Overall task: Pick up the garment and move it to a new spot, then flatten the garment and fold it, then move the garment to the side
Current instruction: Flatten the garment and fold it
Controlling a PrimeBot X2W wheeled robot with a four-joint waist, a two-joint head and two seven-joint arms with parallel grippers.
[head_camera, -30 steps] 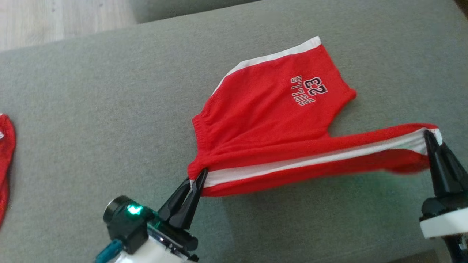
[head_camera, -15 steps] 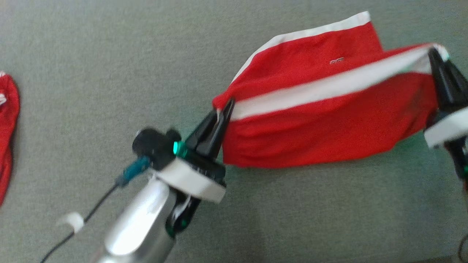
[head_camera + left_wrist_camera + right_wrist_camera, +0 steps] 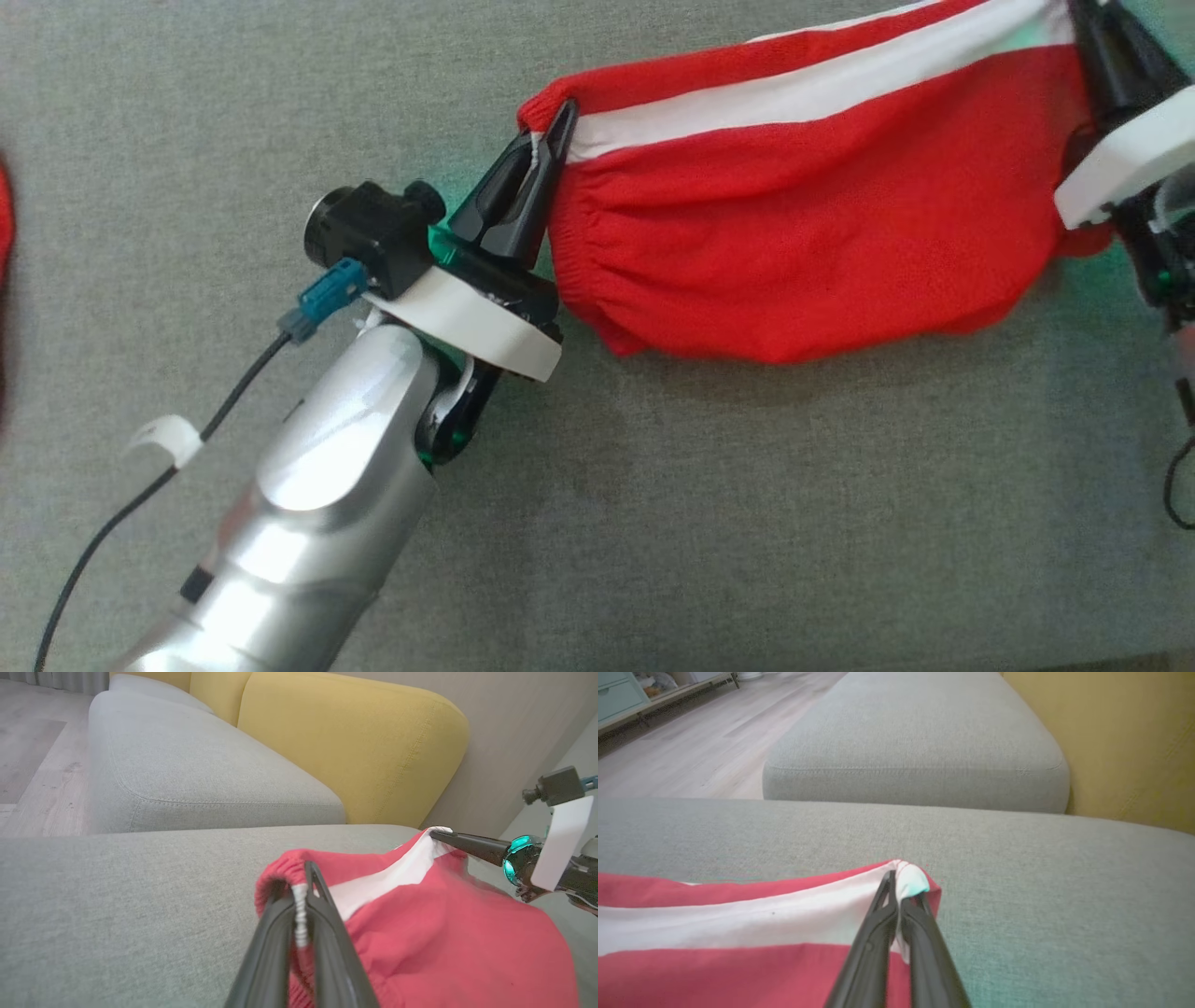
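One pair of shorts [image 3: 822, 233] is clamped by left gripper [image 3: 563, 119] and right gripper [image 3: 896, 877] over a grey cushion [image 3: 653, 513]; one red scrap [image 3: 5, 224], possibly cloth, lies well apart.

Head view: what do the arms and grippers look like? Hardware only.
Left gripper: two long, tapering black fingers on a white wrist ring, with a green light at the base. A black camera block carries a teal connector and black cable with a white tag. Forearm is glossy silver. Right gripper has the same black fingers and white ring.
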